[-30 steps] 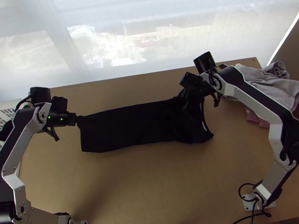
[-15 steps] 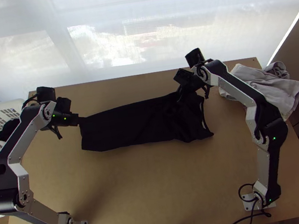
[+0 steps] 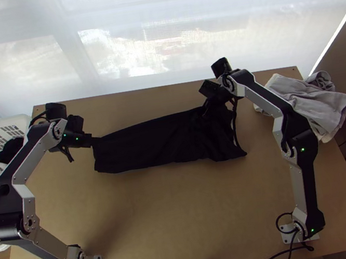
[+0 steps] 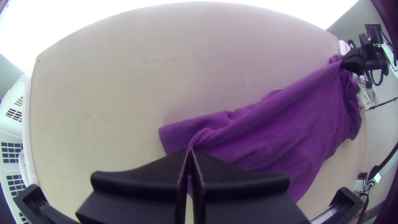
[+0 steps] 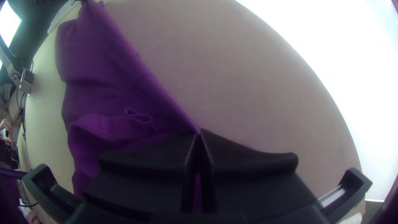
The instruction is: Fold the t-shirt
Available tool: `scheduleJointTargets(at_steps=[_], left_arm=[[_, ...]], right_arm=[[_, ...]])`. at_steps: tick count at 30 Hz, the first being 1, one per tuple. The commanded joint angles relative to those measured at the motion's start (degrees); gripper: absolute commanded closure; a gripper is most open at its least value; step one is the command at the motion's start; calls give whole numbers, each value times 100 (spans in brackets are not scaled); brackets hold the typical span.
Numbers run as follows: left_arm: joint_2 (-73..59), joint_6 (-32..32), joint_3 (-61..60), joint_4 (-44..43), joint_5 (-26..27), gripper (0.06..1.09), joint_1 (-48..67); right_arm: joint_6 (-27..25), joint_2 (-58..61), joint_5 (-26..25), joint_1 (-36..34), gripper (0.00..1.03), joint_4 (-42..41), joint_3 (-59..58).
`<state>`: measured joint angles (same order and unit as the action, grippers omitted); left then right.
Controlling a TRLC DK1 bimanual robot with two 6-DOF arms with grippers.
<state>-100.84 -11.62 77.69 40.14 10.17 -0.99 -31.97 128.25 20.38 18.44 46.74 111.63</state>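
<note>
OK so the bench [image 3: 186, 211] has loads of room on the near side, so space prob isn't the issue. What bugs me more is the R elbow [image 3: 301, 143] sitting close to the grey pile [image 3: 308, 103] at the bench's R edge. If that arm swings outward for slack, it might brush the pile and drag it in, tho I can't judge the height gap from above.

The shirt [image 3: 159, 142] lies as a long narrow band across the far half of the bench, btwn the two arms, far edge pulled pretty taut. Both ends are pinched: L gripper [image 4: 189, 150] has its jaws pressed tog on a twisted bit of cloth, R gripper [image 5: 199, 133] has its jaws nipping just the edge. Tiny bites imo, so if the arms pull apart much, I'd expect one end to pop out. Also, if they lift unevenly, the near side prob drags and wrinkles b/c nothing's holding it.

Then there's the flap [image 4: 176, 135] poking out past the L pinch, which could get folded under crooked. Last, that thin loop [image 5: 139, 116] nr the R jaws might snag, FWIW.
</note>
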Motion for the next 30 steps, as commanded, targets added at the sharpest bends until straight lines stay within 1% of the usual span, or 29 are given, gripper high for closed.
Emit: scheduleJointTargets(at_steps=[1, 2, 3, 4, 5, 7, 8, 9, 10, 14, 15, 19, 23, 27, 30], left_arm=[[-279, 37, 53, -173, -59, 105, 47], [-314, 54, 44, -208, -59, 104, 56], [-358, 72, 44, -226, -68, 99, 64], [-402, 107, 53, -261, -59, 90, 73], [-419, 160, 53, -279, -59, 76, 73], [-428, 177, 53, -279, -59, 39, 82], [-419, 195, 53, -270, -59, 30, 91], [-393, 221, 53, -252, -51, 27, 91], [-375, 239, 53, -208, -59, 25, 91], [-164, 300, 27, 73, -51, 23, 91], [-76, 300, -8, 143, -42, 21, 82], [249, 292, -307, 249, -24, 20, 38], [363, 300, -509, 310, 46, 20, 38], [301, 415, -571, 301, 116, 20, 108], [214, 494, -544, 275, 187, 20, 179]], right_arm=[[208, 262, -17, -68, 99, 19, 131], [305, 262, -17, -68, 92, 28, 139], [358, 236, -17, -59, 88, 63, 139], [375, 201, -17, -51, 85, 90, 131], [393, 166, -17, -42, 77, 116, 122], [419, 51, -17, -16, 49, 142, 60], [437, 16, -17, -7, 30, 142, 43], [446, -36, -17, -7, 9, 142, 16], [454, -98, -17, -7, 4, 142, -19], [604, -476, -8, 46, 4, 125, -133], [665, -608, -8, 72, 4, 125, -168], [832, -1188, -8, 292, 4, 125, -406], [1061, -1627, -8, 635, 4, 134, -696], [1114, -1829, -8, 1057, 4, 72, -1100], [1122, -1821, -17, 1233, 4, -95, -1434]])
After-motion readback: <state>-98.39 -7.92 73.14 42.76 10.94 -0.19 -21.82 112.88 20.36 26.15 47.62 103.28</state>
